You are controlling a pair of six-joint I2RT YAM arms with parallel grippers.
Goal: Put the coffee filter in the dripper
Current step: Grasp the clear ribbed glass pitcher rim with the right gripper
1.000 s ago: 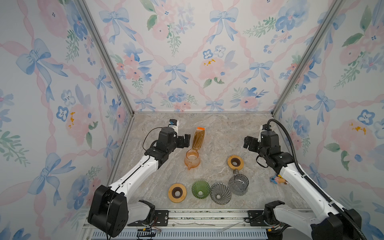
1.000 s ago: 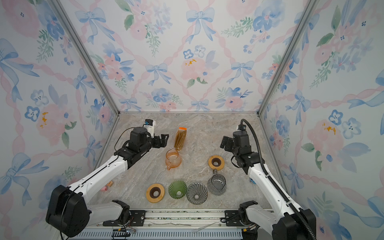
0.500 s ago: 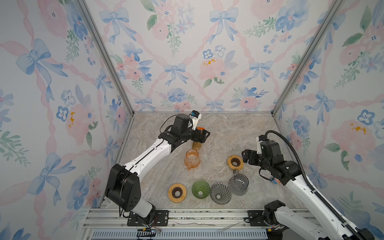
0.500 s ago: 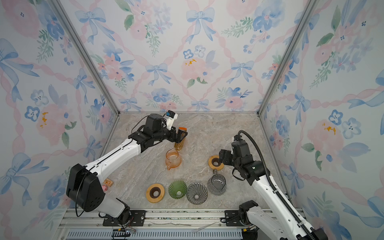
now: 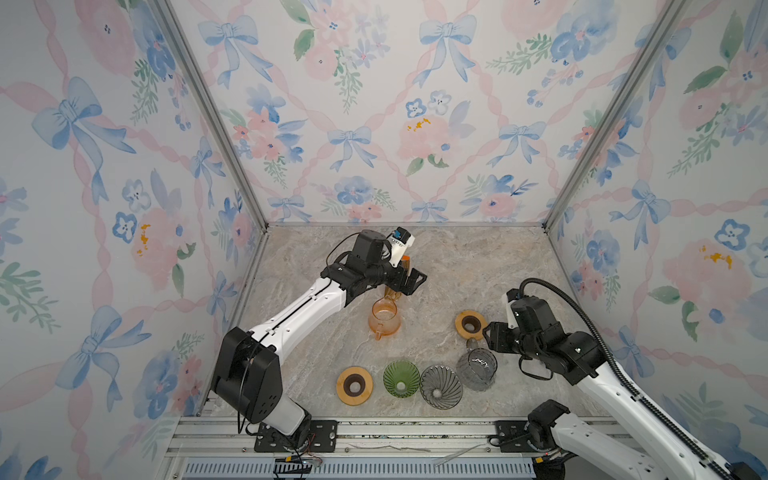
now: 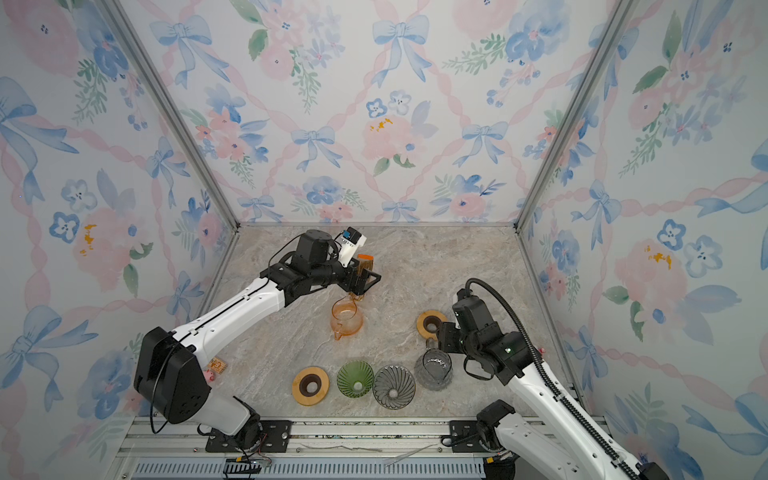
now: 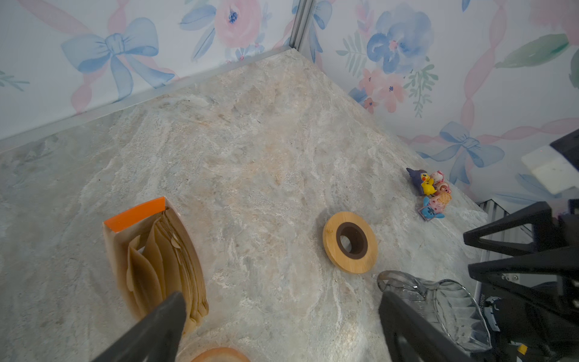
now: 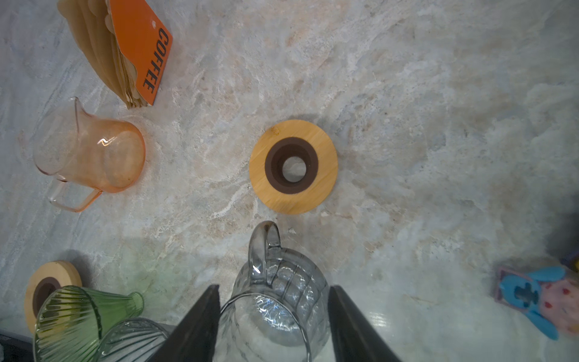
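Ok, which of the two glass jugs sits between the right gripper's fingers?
The smoky grey jug, beside the grey dripper; the right gripper straddles it. The orange jug stands apart near the filter pack.

My top views are bright and evenly lit, and the surface (image 5: 478, 266) carries only pale, soft shadows. Through the right wrist camera I see the wooden ring (image 8: 293, 200) throw a short blurred shadow. White glints sit on the grey jug (image 8: 282, 297) and orange jug (image 8: 91, 153), and the green glass cone (image 8: 69, 316) tints the surface beside it. Both wrist views show the jaws as dark, unfocused wedges. A toy (image 8: 539, 297) at the edge is smeared.
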